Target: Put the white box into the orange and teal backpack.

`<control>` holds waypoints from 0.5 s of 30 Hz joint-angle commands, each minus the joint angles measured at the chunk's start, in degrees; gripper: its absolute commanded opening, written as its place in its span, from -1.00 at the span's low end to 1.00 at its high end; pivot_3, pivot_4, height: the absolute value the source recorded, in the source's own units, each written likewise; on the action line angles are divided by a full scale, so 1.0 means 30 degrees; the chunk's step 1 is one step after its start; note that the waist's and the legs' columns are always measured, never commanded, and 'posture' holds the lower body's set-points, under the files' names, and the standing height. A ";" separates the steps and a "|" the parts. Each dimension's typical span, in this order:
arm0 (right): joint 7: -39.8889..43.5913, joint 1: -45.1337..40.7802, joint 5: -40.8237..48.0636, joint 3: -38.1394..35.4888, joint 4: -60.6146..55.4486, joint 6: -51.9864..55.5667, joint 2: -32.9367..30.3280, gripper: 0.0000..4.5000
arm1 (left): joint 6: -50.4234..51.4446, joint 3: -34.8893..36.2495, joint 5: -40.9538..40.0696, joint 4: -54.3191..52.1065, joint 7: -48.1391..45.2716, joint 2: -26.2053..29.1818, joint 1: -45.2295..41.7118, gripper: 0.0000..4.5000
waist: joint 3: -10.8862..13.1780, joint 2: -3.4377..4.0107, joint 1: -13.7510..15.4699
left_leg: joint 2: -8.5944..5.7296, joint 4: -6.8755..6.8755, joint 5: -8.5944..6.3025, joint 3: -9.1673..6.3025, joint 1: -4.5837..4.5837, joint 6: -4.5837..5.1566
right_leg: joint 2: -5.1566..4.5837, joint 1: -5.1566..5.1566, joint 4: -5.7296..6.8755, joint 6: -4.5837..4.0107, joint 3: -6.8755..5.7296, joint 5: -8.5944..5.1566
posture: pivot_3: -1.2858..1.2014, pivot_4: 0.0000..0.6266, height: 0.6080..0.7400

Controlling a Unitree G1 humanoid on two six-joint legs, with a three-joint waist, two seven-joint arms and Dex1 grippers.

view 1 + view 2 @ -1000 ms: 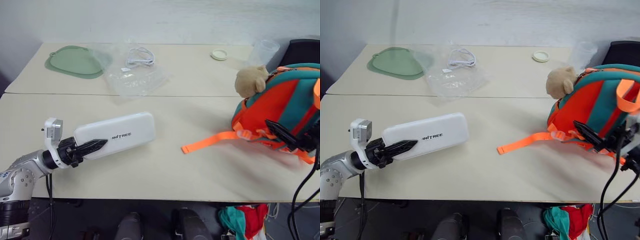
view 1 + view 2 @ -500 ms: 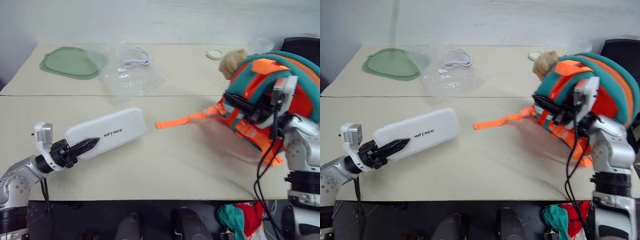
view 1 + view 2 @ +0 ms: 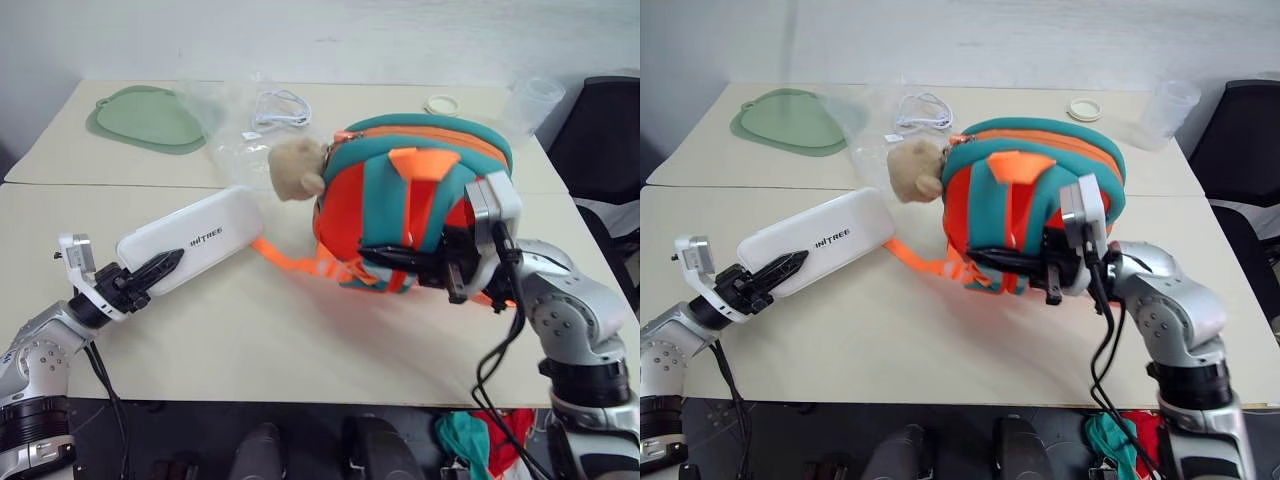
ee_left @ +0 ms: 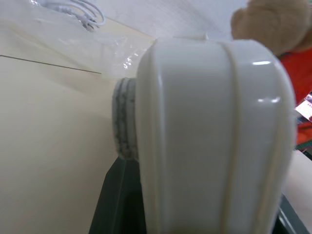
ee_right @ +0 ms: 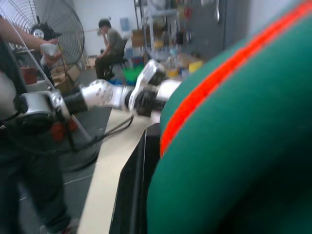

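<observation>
Backpack dragged left by right tool, nearing white box.

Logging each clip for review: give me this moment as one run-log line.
left pincer: shut on white box | right pincer: shut on orange and teal backpack | box: outside backpack, beside its plush bear head

White box glossy smooth plastic; backpack matt cloth, plush bear head; table matt

Silver-grey jointed arms, black-fingered left hand, white wrist cameras, black cables.
</observation>
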 commanded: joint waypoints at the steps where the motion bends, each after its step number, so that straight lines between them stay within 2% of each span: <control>1: 0.0296 0.1367 0.0836 -0.2019 -0.0099 0.0262 -0.1062 -0.99 | -0.0243 0.0847 -0.0504 -0.1124 -0.0031 0.0039 -0.0067 -0.45 | -0.0003 -0.0016 -0.0007 | 0.0003 -0.0006 -0.0004 -0.0010 0.0006 0.0006 | 0.0003 0.0018 -0.0018 0.0006 -0.0006 0.0003 | 0.03 -0.52 1.00; 9: -0.0027 0.0763 -0.0870 -0.2544 0.2359 -0.1850 -0.0633 -0.99 | -0.0807 0.0360 -0.0791 -0.3155 -0.0241 -0.0370 -0.1552 -0.45 | 0.0002 -0.0025 -0.0073 | 0.0009 -0.0012 0.0008 -0.0006 0.0115 -0.0012 | 0.0018 0.0088 0.0045 0.0009 0.0003 0.0013 | 0.03 -0.52 1.00; 15: -0.0147 0.0738 -0.1247 -0.2083 0.2101 -0.2187 -0.0308 -0.99 | -0.0146 -0.0456 -0.1463 -0.5449 0.0886 -0.1279 -0.3059 -0.45 | 0.0004 -0.0029 -0.0017 | 0.0000 0.0011 0.0043 -0.0001 0.0079 -0.0072 | 0.0016 0.0101 -0.0006 0.0038 -0.0001 0.0030 | 0.03 -0.52 1.00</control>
